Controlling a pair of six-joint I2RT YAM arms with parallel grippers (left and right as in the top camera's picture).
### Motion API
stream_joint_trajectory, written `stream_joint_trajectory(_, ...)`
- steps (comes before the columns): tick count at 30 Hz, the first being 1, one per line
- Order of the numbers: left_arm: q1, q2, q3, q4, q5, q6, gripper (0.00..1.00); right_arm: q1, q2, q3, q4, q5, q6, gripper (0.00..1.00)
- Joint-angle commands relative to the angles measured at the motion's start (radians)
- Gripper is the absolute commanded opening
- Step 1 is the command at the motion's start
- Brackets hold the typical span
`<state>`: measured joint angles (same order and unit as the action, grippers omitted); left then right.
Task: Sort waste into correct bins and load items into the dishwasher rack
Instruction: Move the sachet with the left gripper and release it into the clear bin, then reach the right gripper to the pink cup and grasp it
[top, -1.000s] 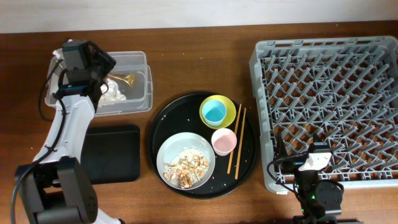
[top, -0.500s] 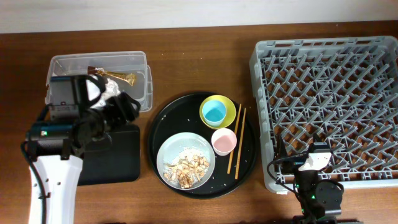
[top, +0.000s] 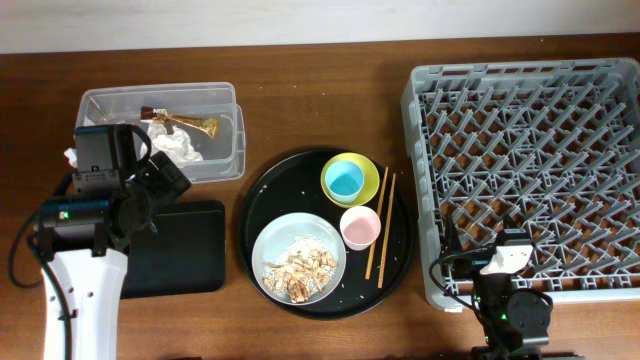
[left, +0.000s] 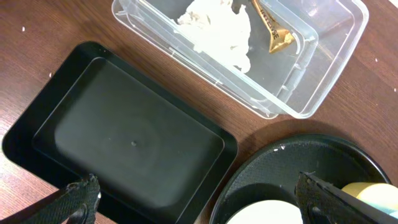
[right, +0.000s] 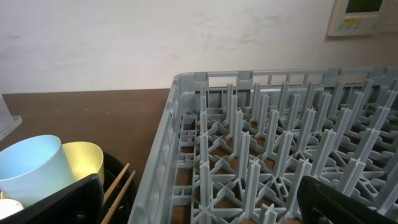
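Left tool (left: 196, 190) drew back — wide open, empty

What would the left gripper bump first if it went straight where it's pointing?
Probably the shallow black tray: the left gripper points down over it, fingers open, nothing between. Depth is hard to judge.

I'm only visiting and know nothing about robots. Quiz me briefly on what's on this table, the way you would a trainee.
1. True or false: the light blue cup sits inside the yellow-green bowl.
2. What shares the clear tub with the napkin? A chopsticks, B gold wrapper, C pink cup.
3. Fill in: the food scraps lie on the pale grey ____.
Key: 1 true; 2 B; 3 plate.
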<state>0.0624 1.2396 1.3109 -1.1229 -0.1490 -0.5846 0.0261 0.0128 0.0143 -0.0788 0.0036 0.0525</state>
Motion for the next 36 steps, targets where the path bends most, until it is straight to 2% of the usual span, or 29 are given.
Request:
stream_joint_trajectory(1, 0.004, -0.011, -0.004, -0.005, -0.022, -0.010, 0.99, 0.006, -0.006, -0.009, -0.002, 0.009, 0.004, 0.98)
stream_joint_trajectory(16, 0.004, -0.011, -0.004, -0.005, -0.022, -0.010, 0.99, 0.006, -0.006, -0.009, -0.002, 0.009, 0.004, 0.98)
stream_joint_trajectory(18, 0.004, -0.011, -0.004, -0.005, -0.022, -0.010, 0.99, 0.006, -0.006, -0.009, 0.055, -0.128, 0.155, 0.98)
stream_joint_trajectory(21, 0.004, -0.011, -0.004, -0.005, -0.022, -0.010, 0.99, 0.006, -0.006, -0.009, 0.054, -0.356, 0.333, 0.98)
stream_joint_trajectory(25, 0.004, -0.011, -0.004, -0.005, -0.022, -0.010, 0.99, 0.006, -0.006, -0.009, 0.145, -0.469, 0.706, 0.98)
stream_joint_trajectory(29, 0.004, -0.011, -0.004, -0.005, -0.022, -0.010, 0.99, 0.006, -0.006, 0.000, 0.332, -0.603, 0.709, 0.98)
stream_joint_trajectory(31, 0.004, -0.011, -0.004, -0.005, -0.022, -0.010, 0.99, 0.006, -0.005, 0.053, 0.322, -0.613, 0.708, 0.98)
stream_joint_trajectory(33, 0.004, -0.011, -0.004, -0.005, -0.022, -0.010, 0.99, 0.006, -0.002, 0.122, 0.241, -0.640, 0.652, 0.98)
stream_joint_trajectory(36, 0.004, -0.011, -0.004, -0.005, -0.022, -0.010, 0.99, 0.006, 0.055, 0.268, -0.003, -0.638, 0.493, 0.98)
